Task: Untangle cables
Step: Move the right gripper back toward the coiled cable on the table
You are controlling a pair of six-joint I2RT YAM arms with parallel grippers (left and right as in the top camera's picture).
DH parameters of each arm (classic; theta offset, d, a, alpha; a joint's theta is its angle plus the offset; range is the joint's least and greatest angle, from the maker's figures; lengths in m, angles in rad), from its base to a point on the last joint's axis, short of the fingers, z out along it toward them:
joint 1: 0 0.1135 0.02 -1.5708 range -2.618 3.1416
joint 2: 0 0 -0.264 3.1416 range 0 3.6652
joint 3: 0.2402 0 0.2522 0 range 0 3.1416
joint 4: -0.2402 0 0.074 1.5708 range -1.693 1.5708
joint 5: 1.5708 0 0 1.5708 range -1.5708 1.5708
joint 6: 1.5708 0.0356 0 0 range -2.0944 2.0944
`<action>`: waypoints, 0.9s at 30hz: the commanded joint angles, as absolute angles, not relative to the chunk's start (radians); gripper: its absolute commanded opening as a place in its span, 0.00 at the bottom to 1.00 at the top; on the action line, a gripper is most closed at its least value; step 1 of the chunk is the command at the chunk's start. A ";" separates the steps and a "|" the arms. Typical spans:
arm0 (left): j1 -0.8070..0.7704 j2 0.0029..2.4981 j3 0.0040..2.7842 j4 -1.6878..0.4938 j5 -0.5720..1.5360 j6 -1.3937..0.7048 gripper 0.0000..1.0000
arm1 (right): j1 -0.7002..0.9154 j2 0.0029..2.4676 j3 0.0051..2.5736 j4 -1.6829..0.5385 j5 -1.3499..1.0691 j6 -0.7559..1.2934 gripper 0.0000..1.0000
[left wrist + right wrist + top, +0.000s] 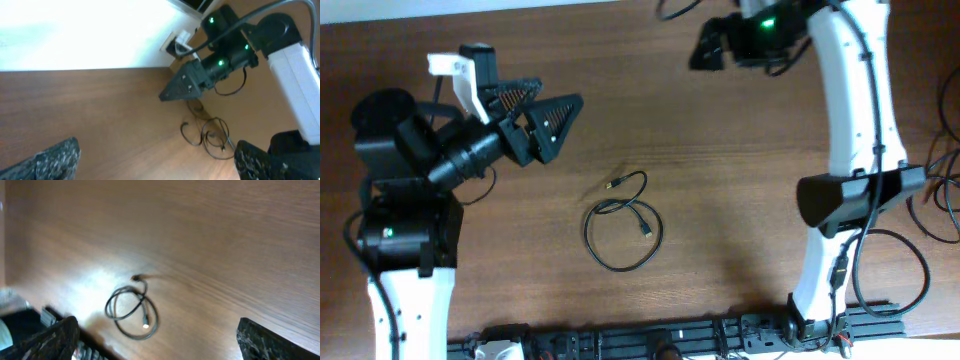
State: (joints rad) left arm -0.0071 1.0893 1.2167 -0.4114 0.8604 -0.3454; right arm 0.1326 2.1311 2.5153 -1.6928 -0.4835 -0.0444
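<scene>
Nothing looks done: the cables (pixel 620 205) lie coiled together on the tabletop (pixel 720 150), well apart from the left fingers (pixel 555 118) and right fingers (pixel 265 340), both pairs spread wide.

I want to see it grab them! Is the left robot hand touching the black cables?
Apart. The overhead view shows a strip of table between the open left gripper and the cables.

One table (pixel 720 150); one coiled bundle of thin black cables (pixel 620 204), strands too tangled to count, two plug ends (pixel 613 185) showing; two robot arms, left arm (pixel 410 290) left of the bundle, right arm (pixel 850 100) right of it; two grippers, left gripper (pixel 558 90) and right gripper (pixel 708 48), both beyond the bundle.
</scene>
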 commanded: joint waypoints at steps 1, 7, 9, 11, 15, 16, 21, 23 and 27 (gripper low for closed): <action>0.006 1.055 1.229 -0.488 0.805 -0.281 0.99 | 0.208 2.050 2.507 -1.699 -0.266 0.017 0.99; 0.006 1.056 1.229 -0.503 0.796 -0.282 0.99 | 0.324 1.834 2.506 -1.699 -0.140 0.070 0.99; 0.005 1.049 1.229 -0.507 0.797 -0.282 0.99 | 0.376 1.752 2.486 -1.699 -0.088 0.088 0.99; 0.005 1.037 1.229 -0.510 0.797 -0.282 0.99 | 0.429 1.666 2.424 -1.699 -0.054 0.119 0.99; 0.005 1.008 1.229 -0.511 0.797 -0.282 0.99 | 0.511 1.522 2.231 -1.698 0.033 0.207 0.99; 0.005 1.000 1.229 -0.511 0.797 -0.282 0.99 | 0.529 1.487 2.176 -1.695 0.059 0.229 0.99; 0.005 0.963 1.229 -0.511 0.811 -0.283 0.99 | 0.584 1.306 1.864 -1.588 0.093 0.307 0.99; 0.005 0.955 1.229 -0.514 0.831 -0.283 0.99 | 0.584 1.248 1.754 -1.532 0.090 0.333 0.99; 0.005 0.952 1.229 -0.549 0.834 -0.283 0.99 | 0.584 1.159 1.516 -1.388 0.026 0.372 0.99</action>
